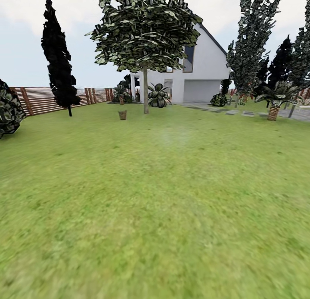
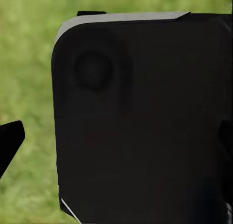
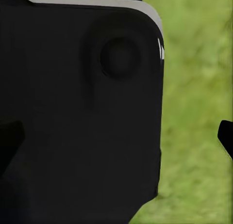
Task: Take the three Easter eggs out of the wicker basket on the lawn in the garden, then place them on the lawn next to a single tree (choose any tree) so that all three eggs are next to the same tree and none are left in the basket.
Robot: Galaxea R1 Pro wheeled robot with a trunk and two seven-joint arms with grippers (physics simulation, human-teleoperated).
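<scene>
Green lawn (image 1: 163, 195) spreads wide ahead of you in the head view, running up to everything else in the garden. Take the wicker basket (image 1: 122, 114) as your marker: it stands upright on the grass far off, its long axis vertical and its mouth pointing up; you cannot see into it from here, so the eggs cannot be made out.

Well to the left of the basket a dark bush (image 1: 8, 107) sits at the edge of the picture, with the brown slat fence (image 1: 41, 99) behind it and a thin near-black tree (image 1: 59, 62) in front of the fence. Just right of the basket rises the tree (image 1: 145, 90) with a straight, upright grey-brown trunk and a blocky green canopy. Behind that, the white house (image 1: 202, 73). Further right of the basket lie grey stepping stones (image 1: 241, 113) and a low palm-like plant (image 1: 275, 101).

In each wrist view a large black body blocks most of the picture, with blurred grass around it. Whether the left gripper or the right gripper is apart or together, you cannot tell.
</scene>
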